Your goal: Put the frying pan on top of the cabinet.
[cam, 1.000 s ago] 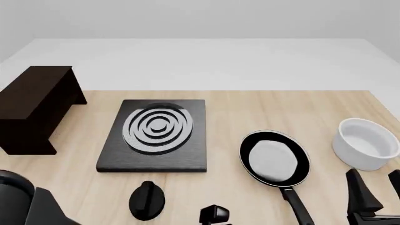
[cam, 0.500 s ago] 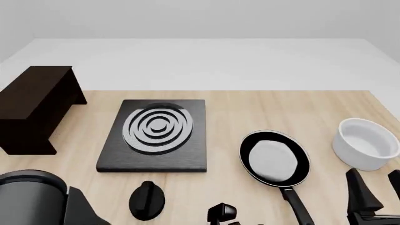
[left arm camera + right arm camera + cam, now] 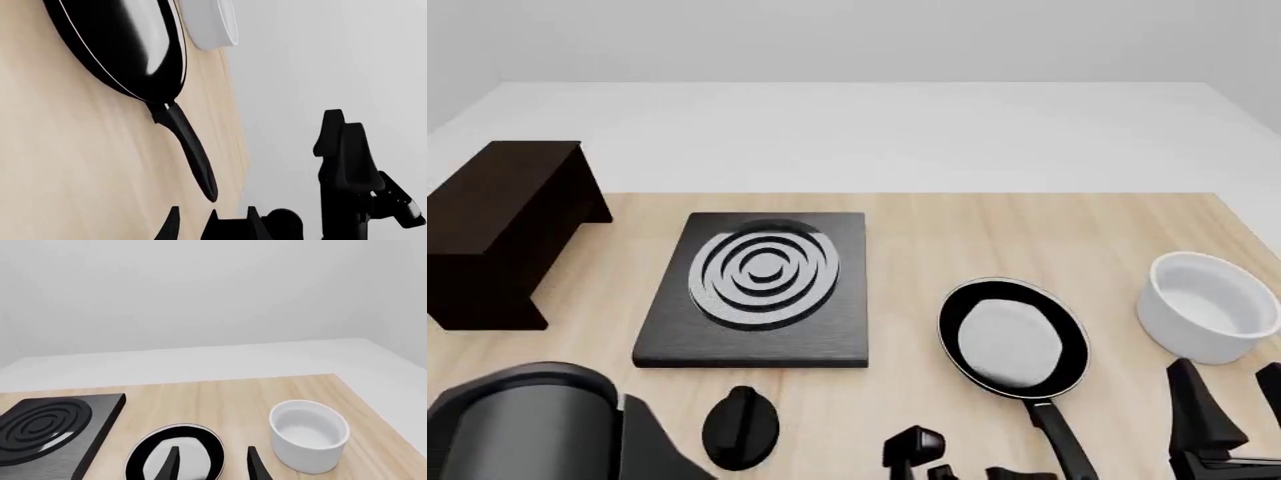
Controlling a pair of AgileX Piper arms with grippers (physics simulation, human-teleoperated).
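Round shallow black frying pan (image 3: 1013,338) with a pale grey-white inner surface rests flat on the light wooden table (image 3: 934,250), at about 4 o'clock from the table's middle in the front view; its long straight black handle (image 3: 1065,440) points toward 5 o'clock, to the near edge. The pan is not held by either arm. Dark brown, nearly black box-shaped wooden cabinet (image 3: 501,225) stands at the far left, roughly 9 o'clock, well apart from the pan, flat top bare. Between them lies the black square stove plate (image 3: 761,290) with grey rings; a small black knob (image 3: 741,425) sits at its 6 o'clock. White round bowl (image 3: 1205,305) stands at the pan's 3 o'clock, near but not touching. Left gripper (image 3: 941,462) shows low at the bottom edge, just beside the handle on its 9 o'clock side; in the left wrist view its fingertips (image 3: 175,227) stand apart, nothing between them, so released. Right gripper (image 3: 212,462) hangs above the pan's near side, fingers spread and empty; in the front view only dark parts of it show at the lower right corner, probably its fingers.
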